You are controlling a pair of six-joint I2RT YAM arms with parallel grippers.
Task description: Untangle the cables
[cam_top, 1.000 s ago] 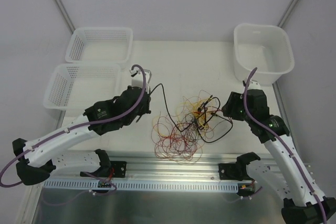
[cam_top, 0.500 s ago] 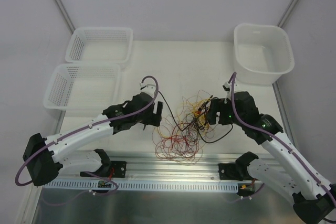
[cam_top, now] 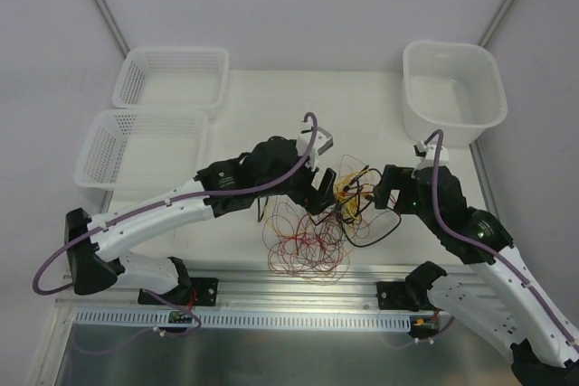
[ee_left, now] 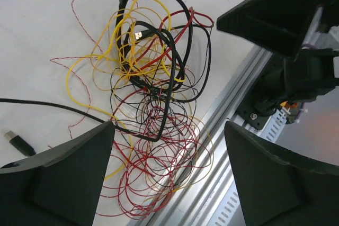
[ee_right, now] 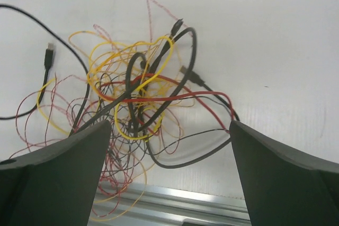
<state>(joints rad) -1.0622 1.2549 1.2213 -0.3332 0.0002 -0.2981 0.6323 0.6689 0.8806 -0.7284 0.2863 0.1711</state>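
Observation:
The cables (cam_top: 312,228) lie in one tangled heap of thin red, yellow and black loops near the table's front edge. Thicker black and yellow strands cross at the heap's upper part (ee_left: 151,72), and the red loops spill onto the rail. A black cable ends in a loose USB plug (ee_left: 16,143) lying apart on the table. My left gripper (cam_top: 324,198) hangs open just above the heap's top left, with nothing between its fingers (ee_left: 169,130). My right gripper (cam_top: 369,199) is open too, hovering over the heap's right side (ee_right: 170,125), and holds nothing.
Two white mesh baskets (cam_top: 131,83) (cam_top: 95,155) stand at the back left. A white tub (cam_top: 452,128) stands at the back right. An aluminium rail (cam_top: 362,279) runs along the front edge under the red loops. The right arm (ee_left: 280,9) shows close by in the left wrist view.
Both grippers have opened. The left arm let go of the black cable and swung right, from beside the basket to over the heap. The right gripper has risen a little.

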